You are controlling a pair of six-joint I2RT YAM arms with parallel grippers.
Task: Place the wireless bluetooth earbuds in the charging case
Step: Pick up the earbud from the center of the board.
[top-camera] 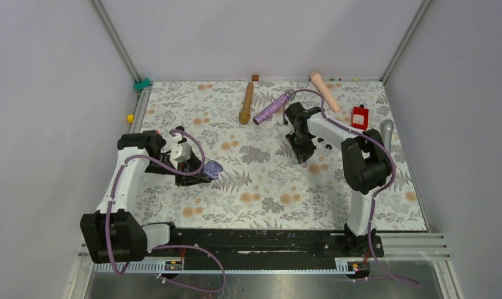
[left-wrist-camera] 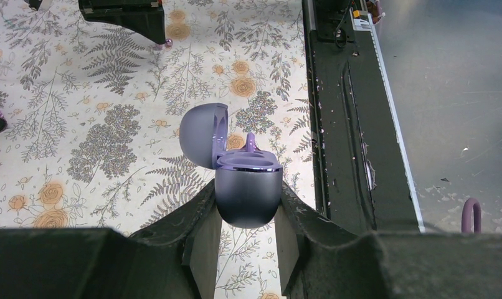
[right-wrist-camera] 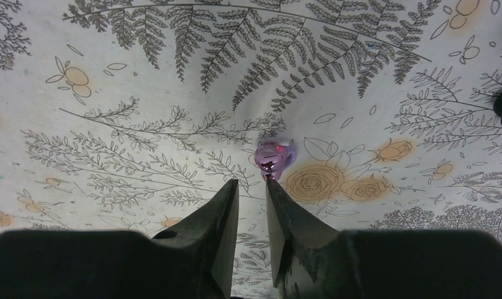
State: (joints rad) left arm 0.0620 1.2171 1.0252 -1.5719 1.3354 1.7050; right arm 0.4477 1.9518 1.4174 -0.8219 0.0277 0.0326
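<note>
Writing: a small white sticker (left-wrist-camera: pixel 360 20) on the black base rail (left-wrist-camera: pixel 336 124), to the right of the L gripper, and a white label on the red block. Print too small to read.

L gripper (left-wrist-camera: pixel 247 208): fingers (left-wrist-camera: pixel 205 218) clamped on both sides of the lilac-grey charging case (left-wrist-camera: pixel 247 193), holding it upright above the cloth. Lid (left-wrist-camera: pixel 202 134) hinged open, tipped to the gripper's left. A lilac bit stands up at the far rim of the case's tray; can't tell if it's a seated bud.

R gripper (right-wrist-camera: pixel 251 184): tips low over the cloth, jaws only a narrow slit apart, nothing between them. One shiny lilac-pink earbud (right-wrist-camera: pixel 273 156) lies on the cloth just ahead of the tips, offset toward the right-hand finger (right-wrist-camera: pixel 283 218). Its stem points back at that fingertip, touching or nearly so. In the top view, R gripper (top-camera: pixel 303 156) is well apart from L gripper (top-camera: pixel 198 175) and the case (top-camera: pixel 214 168).

Surface: pale cloth (top-camera: pixel 261 187) with grey ferns and orange roses. Beyond the grippers, L to R: brown mic (top-camera: pixel 246 103), purple glitter mic (top-camera: pixel 273 107), peach mic (top-camera: pixel 325 91), red block (top-camera: pixel 359 117), grey mic (top-camera: pixel 387 134). Plain pale walls with alu frame posts at the far corners.
</note>
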